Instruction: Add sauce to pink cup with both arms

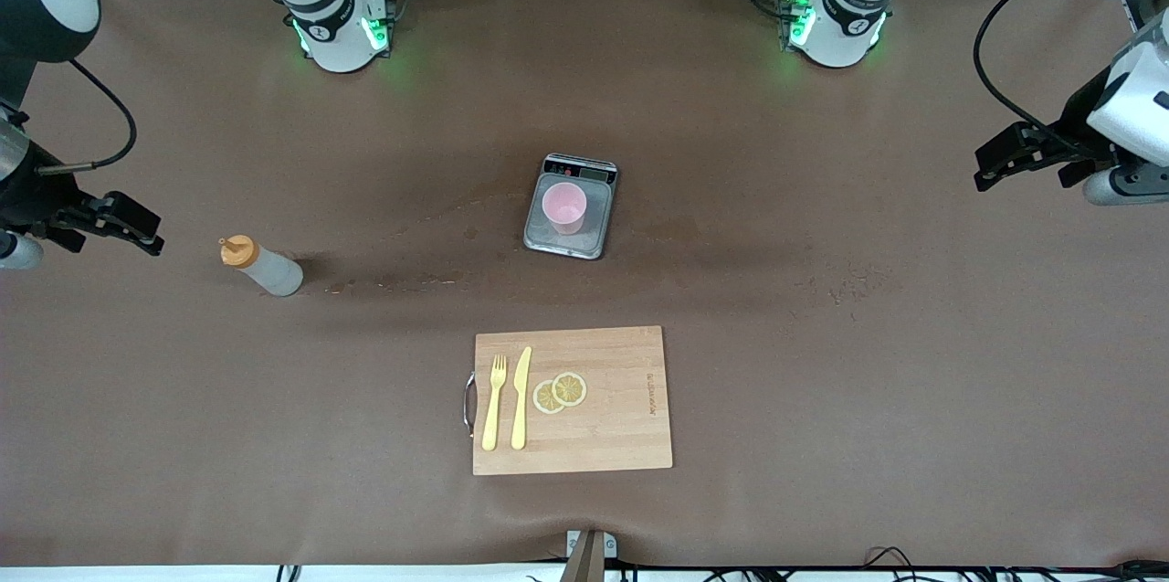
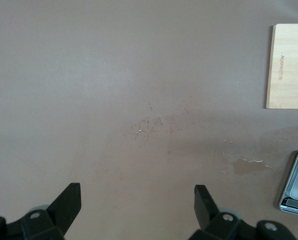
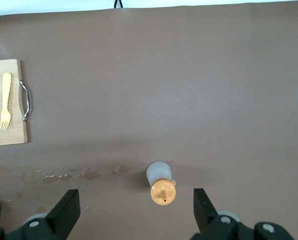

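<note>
small pale-pink round cup (image 1: 564,206) sits empty on the grey scale plate (image 1: 570,206), whitish orange-capped sauce bottle (image 1: 261,266) stands toward the right arm's end; left gripper (image 2: 137,205) and right gripper (image 3: 136,207) both hover wide open, holding nothing

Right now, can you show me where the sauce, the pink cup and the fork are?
sauce (image 1: 263,267): front view, on the whitish body.
pink cup (image 1: 564,206): front view, inside the open top.
fork (image 1: 493,408): front view, on the handle.

Pale-pink cup (image 1: 564,206), orange-capped whitish sauce bottle (image 1: 262,267)
</note>
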You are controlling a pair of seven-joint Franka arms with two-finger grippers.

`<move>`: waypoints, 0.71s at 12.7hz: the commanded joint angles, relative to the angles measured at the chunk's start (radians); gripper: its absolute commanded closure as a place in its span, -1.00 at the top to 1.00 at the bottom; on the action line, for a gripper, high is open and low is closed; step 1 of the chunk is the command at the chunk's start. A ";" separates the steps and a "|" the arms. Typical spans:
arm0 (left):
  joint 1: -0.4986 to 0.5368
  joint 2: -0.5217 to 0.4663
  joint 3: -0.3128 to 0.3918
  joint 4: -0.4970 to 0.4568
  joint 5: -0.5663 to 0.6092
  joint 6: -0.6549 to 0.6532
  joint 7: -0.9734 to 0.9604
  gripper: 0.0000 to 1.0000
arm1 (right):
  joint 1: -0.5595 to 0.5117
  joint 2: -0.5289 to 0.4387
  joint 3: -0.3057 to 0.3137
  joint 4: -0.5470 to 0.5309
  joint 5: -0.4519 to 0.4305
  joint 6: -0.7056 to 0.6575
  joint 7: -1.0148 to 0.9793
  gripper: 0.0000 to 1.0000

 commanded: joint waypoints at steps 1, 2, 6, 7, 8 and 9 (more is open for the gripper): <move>0.002 -0.005 0.001 0.014 -0.018 -0.020 0.011 1.00 | -0.001 -0.084 0.002 -0.114 -0.006 0.049 -0.013 1.00; 0.002 -0.004 0.001 0.014 -0.016 -0.020 0.011 1.00 | -0.004 -0.083 0.002 -0.114 -0.006 0.049 -0.015 1.00; 0.002 0.001 0.001 0.032 -0.009 -0.020 0.009 1.00 | -0.009 -0.064 -0.001 -0.056 -0.009 0.040 -0.041 1.00; 0.001 0.001 0.000 0.040 -0.013 -0.020 0.009 1.00 | -0.013 -0.063 -0.003 -0.048 -0.009 0.040 -0.035 1.00; 0.001 0.001 0.000 0.040 -0.018 -0.020 0.009 1.00 | -0.013 -0.063 -0.004 -0.047 -0.010 0.041 -0.036 1.00; 0.001 0.001 0.000 0.039 -0.018 -0.023 0.011 1.00 | -0.004 -0.060 -0.001 -0.030 -0.013 0.040 -0.038 1.00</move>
